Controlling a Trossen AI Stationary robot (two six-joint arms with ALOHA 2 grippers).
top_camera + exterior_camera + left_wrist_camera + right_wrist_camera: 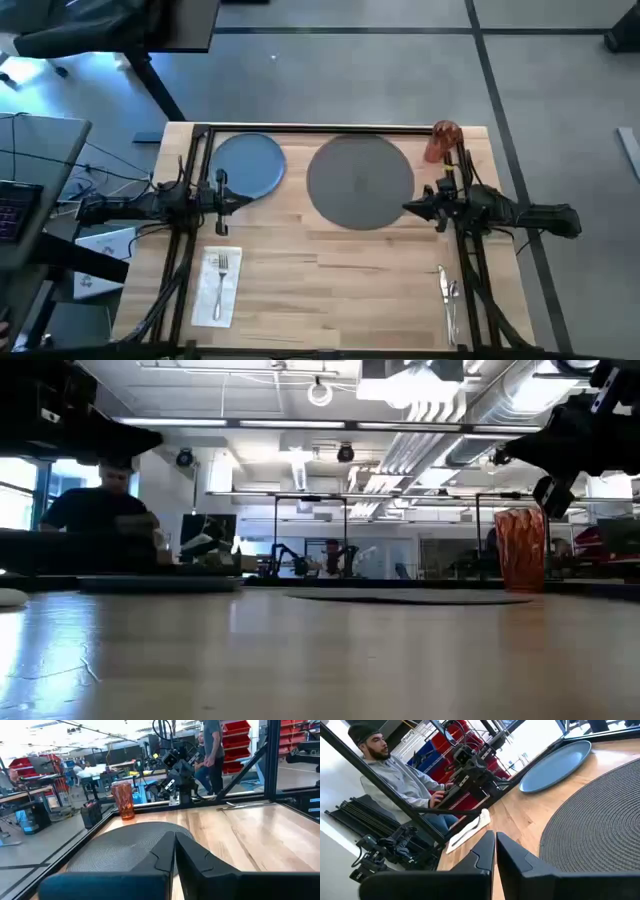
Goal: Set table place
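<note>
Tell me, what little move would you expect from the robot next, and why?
Probably the left gripper opens and reaches for the blue plate. It sits right beside that gripper, off the grey mat, which lies bare. The fork on the napkin, the orange cup and the right gripper look less urgent.

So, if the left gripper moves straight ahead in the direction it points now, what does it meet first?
Probably the large round grey mat, lying right ahead of the shut left gripper. The gripper's height above the mat is unclear, so it might pass over.
</note>
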